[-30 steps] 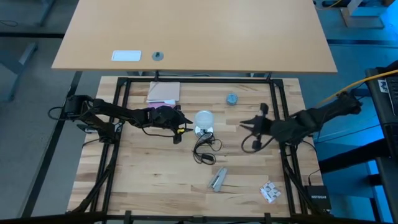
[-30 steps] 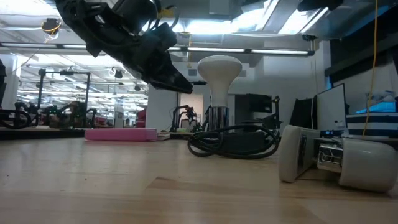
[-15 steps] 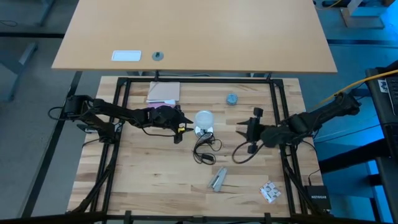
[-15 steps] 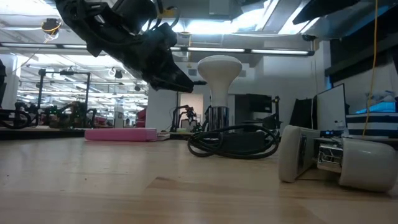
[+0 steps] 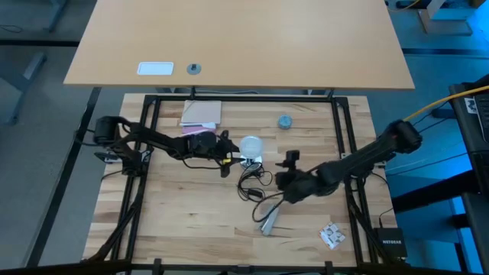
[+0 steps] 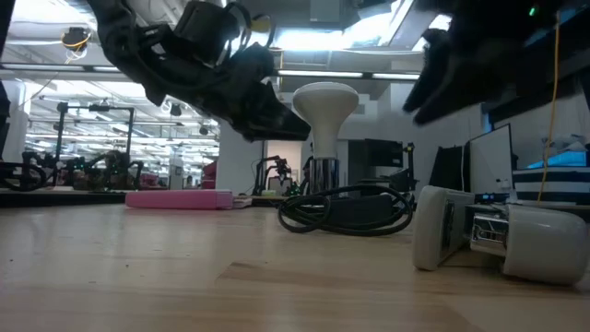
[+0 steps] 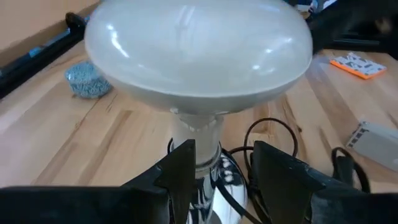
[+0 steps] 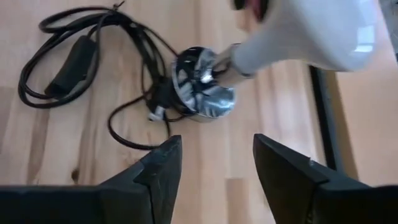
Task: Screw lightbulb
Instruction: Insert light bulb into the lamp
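The frosted-white lightbulb point(image 5: 250, 144) stands upright with its neck point(image 7: 198, 134) in the silvery socket point(image 8: 199, 81), which rests on the table. The socket's black cord point(image 5: 252, 183) lies coiled on the near side of it. My left gripper point(image 5: 229, 153) is open, level, just left of the bulb. In the left wrist view it point(image 7: 221, 168) points at the neck below the globe point(image 7: 199, 50), and I see no touch. My right gripper point(image 5: 286, 179) is open and empty, above the table right of the cord. It point(image 8: 214, 162) looks down on the socket.
A blue-grey cap point(image 5: 284, 121) and a pink pad point(image 5: 201, 113) lie toward the far edge. A white-and-silver part point(image 5: 267, 220) and a small packet point(image 5: 331, 235) lie toward the near edge. The black frame rails point(image 5: 344, 153) run along the table's sides.
My right gripper has swung from the table's right side toward the left and the near edge, and is now close to the cord and socket. My left gripper has moved a little to the right, toward the bulb. The bulb and socket have kept still.
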